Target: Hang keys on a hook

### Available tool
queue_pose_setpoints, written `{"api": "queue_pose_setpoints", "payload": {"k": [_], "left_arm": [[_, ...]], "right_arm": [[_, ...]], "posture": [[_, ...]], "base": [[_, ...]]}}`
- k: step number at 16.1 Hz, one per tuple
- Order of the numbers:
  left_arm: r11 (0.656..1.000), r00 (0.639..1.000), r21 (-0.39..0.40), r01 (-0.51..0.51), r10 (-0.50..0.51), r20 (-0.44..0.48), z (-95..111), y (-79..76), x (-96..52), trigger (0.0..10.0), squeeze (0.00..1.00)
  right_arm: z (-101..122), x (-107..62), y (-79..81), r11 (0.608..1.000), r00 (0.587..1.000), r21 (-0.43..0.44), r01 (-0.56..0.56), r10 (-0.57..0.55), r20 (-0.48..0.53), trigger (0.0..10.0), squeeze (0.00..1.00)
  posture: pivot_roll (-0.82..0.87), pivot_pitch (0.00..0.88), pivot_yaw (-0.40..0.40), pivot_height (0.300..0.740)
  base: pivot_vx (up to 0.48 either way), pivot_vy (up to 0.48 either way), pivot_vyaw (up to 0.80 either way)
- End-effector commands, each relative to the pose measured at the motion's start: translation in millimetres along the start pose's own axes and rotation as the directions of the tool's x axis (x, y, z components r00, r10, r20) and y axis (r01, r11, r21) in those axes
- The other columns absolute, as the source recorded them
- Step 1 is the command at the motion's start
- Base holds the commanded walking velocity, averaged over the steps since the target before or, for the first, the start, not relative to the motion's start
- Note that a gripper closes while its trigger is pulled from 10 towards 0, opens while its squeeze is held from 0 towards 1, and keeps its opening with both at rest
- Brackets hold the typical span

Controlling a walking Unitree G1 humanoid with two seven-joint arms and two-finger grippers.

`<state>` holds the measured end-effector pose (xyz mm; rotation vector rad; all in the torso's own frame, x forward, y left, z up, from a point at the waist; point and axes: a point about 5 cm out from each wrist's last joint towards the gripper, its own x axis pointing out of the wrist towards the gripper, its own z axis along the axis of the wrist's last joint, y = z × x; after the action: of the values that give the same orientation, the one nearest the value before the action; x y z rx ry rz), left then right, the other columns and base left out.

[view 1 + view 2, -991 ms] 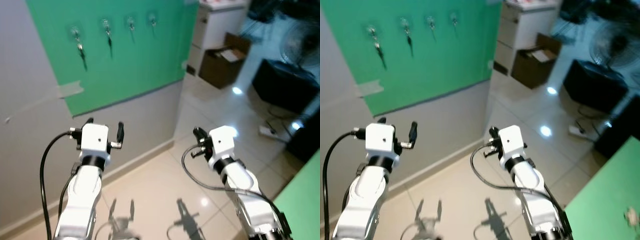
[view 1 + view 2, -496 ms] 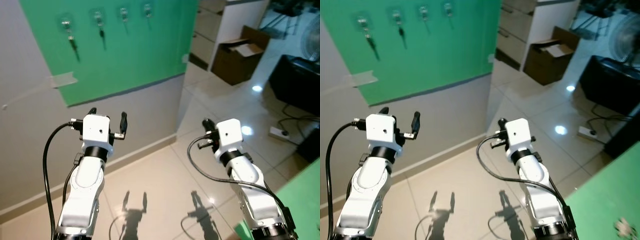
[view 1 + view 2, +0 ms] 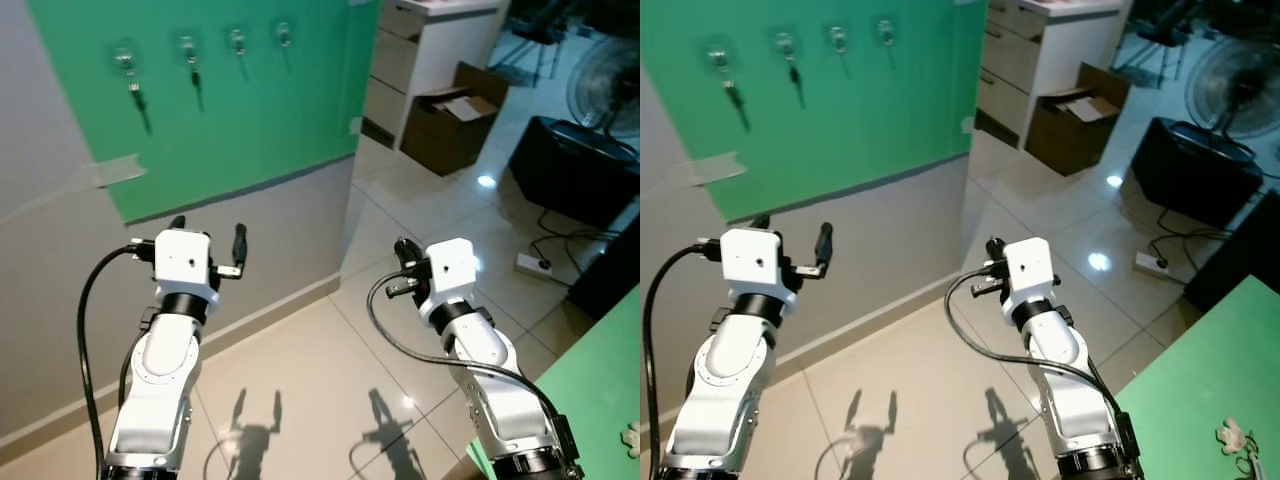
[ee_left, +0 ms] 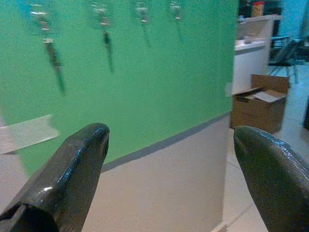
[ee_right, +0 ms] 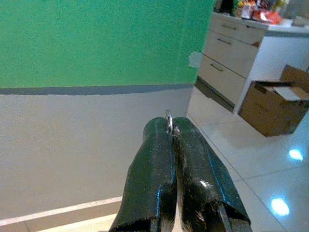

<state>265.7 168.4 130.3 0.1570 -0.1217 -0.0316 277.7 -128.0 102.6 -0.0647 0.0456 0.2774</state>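
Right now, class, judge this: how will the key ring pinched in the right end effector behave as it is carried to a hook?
The key ring is thin metal, so probably stiff and light. Just a sliver shows above the shut right end effector, so it may slip or twist. Keys on the hooks hang straight down; anything on this ring would likely dangle too.

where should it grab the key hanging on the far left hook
Probably the key by its dark lower shaft, pinched across its width from the front: it hangs straight down, close against the green panel, with its top caught on the hook.
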Motion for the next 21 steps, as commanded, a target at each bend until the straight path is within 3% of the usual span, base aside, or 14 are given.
{"api": "queue_pose_setpoints", "payload": {"k": [1,11,21], "left_arm": [[1.000,1.000,-0.003,0.012,-0.012,0.007,0.2,-0.4,0.2,10.0,0.00],[1.000,1.000,-0.004,0.026,-0.026,0.005,-0.9,-0.8,-2.1,10.0,0.00],[0.999,0.999,-0.002,0.036,-0.036,0.012,0.3,-1.3,-0.9,10.0,0.00]], "right_arm": [[2.7,1.7,-5.3,1.000,1.000,0.008,0.012,-0.012,-0.002,10.0,0.00],[-0.4,2.1,-0.9,0.998,1.000,-0.054,-0.017,0.016,-0.010,10.0,0.00],[-0.4,3.7,3.0,0.995,0.999,-0.089,-0.053,0.053,-0.002,10.0,0.00]], "posture": [[-0.03,0.000,-0.024,0.740],[-0.02,0.000,-0.021,0.740],[-0.02,0.000,-0.016,0.740]], "base": [[0.424,0.000,-0.41],[0.424,0.000,-0.09],[0.431,0.000,0.76]]}}
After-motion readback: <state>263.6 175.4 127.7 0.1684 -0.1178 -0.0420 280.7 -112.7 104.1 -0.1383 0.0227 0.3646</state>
